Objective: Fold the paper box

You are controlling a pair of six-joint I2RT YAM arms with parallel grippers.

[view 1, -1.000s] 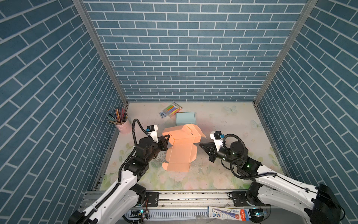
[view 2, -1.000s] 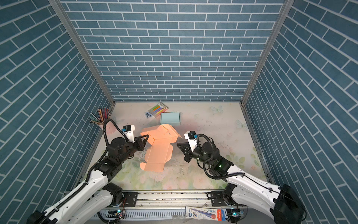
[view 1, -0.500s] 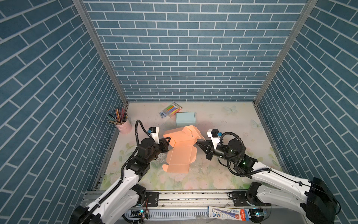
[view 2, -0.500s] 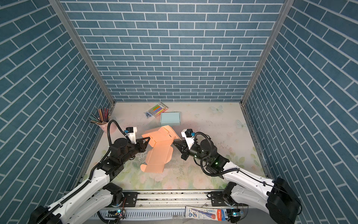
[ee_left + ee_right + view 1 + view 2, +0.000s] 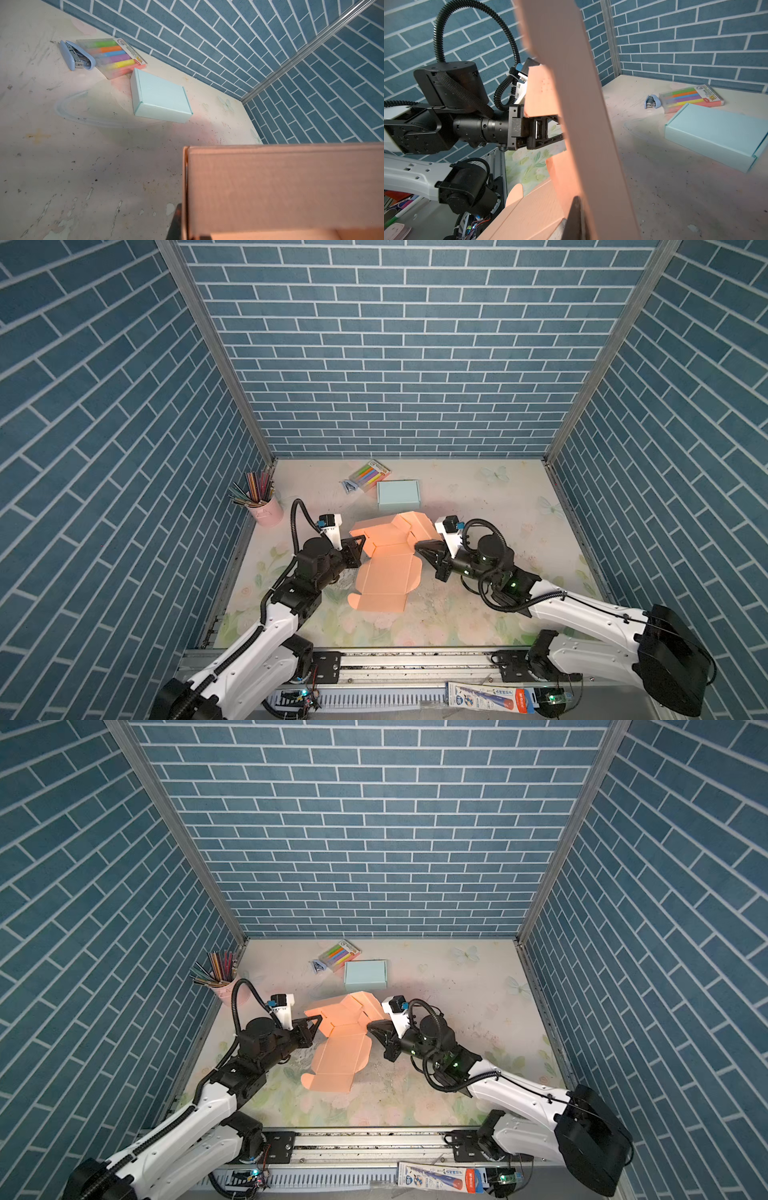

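Pale floral bench point(image 5: 478, 506) enclosed by 3 blue brick-print walls point(image 5: 395, 364), with 1 orange paper box point(image 5: 386, 572) half-folded at its middle.
Counted: 2 arms, 1 pale blue closed box point(image 5: 398, 494), 1 clear case of highlighters point(image 5: 371, 470), 1 blue stapler point(image 5: 349, 486), 1 pink cup of coloured pencils point(image 5: 266, 510). The left gripper point(image 5: 360, 542) is clamped on the paper box's raised left wall. The right gripper point(image 5: 417, 546) is clenched against the raised right flap; whether it pinches the card I cannot tell. The case's label is too small to read.
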